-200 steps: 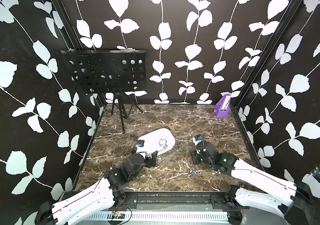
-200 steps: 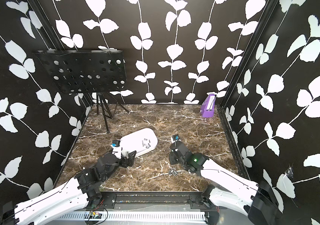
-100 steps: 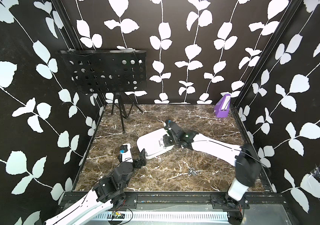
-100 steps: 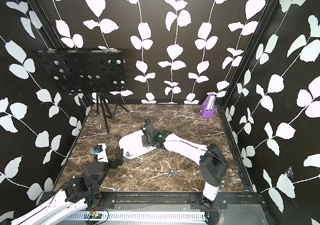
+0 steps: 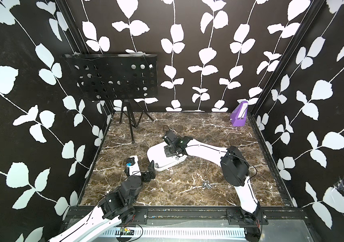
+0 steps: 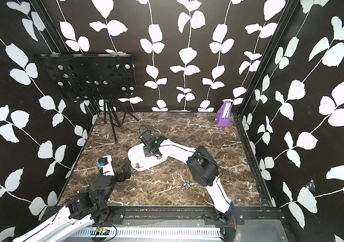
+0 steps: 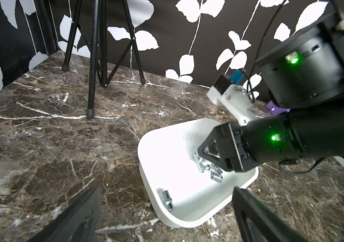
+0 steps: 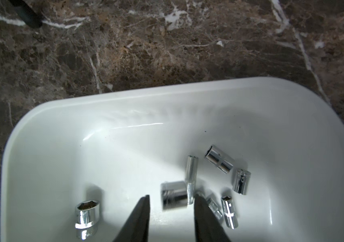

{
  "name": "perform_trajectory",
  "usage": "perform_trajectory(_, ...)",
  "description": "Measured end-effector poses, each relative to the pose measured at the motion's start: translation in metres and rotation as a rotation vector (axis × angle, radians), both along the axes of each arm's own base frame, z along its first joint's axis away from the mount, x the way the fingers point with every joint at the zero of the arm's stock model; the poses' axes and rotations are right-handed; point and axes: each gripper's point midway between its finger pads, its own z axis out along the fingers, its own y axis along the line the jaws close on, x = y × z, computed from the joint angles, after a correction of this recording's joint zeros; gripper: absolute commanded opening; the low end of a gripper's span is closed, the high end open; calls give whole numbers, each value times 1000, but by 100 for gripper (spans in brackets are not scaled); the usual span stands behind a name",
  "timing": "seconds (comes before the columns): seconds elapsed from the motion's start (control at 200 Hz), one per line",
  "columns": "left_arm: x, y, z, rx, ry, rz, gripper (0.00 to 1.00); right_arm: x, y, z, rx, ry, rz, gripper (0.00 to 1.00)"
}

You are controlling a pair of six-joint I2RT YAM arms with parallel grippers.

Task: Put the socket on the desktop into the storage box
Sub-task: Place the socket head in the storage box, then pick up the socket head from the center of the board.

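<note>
Socket cluster (image 5: 206, 185) is lying on the desktop (image 5: 167, 194) near the front rail, showing in both top views. It's sitting near the right arm's elbow and well apart from the storage box (image 5: 156, 153). The pieces are too small here to be reading each one's long axis.

Left gripper (image 5: 150, 172) is sitting just off the box's near left corner, with its fingers (image 7: 79, 218) standing wide and holding nothing.

Further in, the box is already carrying several chrome sockets. A lone socket (image 7: 166, 200) is lying by the near corner and the rest are bunching under the right arm's tool.

Right gripper (image 8: 171, 196) is hanging over that bunch, pointing down, with its jaws partly apart. A motion-blurred socket (image 8: 173, 188) is showing in the gap past the tips and isn't looking clamped, so I'm reading that hand as empty.

The relation that matters: from the right gripper, the cluster is lying back toward the rail and out to the right, on the right arm's own side. So I'm judging the right arm as the one to go. It's probably needing wider jaws and an axis check from its wrist view before closing.

Purple box (image 5: 239, 116) and music stand (image 5: 112, 77) are standing far back, out of play.
</note>
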Motion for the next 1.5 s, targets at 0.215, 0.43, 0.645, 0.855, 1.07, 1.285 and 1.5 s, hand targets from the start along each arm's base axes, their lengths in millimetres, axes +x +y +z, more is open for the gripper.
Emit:
perform_trajectory(0.215, 0, -8, -5, 14, 19, -35, 97, -13, -25, 33, 4, -48, 5, 52)
perform_trajectory(0.43, 0, -34, -9, 31, 42, -147, 95, -62, -94, 97, 57, -172, -6, 51)
perform_trajectory(0.645, -3, -75, -27, 63, 117, -321, 93, -120, -189, 79, -10, -196, -76, 48)
perform_trajectory(0.855, -8, -113, -49, 106, 230, -470, 93, -158, -253, 33, -59, -138, -166, 45)
perform_trajectory(1.07, -11, -144, -64, 131, 331, -577, 93, -175, -282, -1, -90, -93, -240, 42)
perform_trajectory(1.285, -12, -149, -70, 139, 358, -596, 94, -183, -291, -24, -118, -55, -270, 38)
perform_trajectory(1.5, -12, -149, -71, 141, 359, -593, 94, -188, -293, -40, -112, -31, -276, 38)
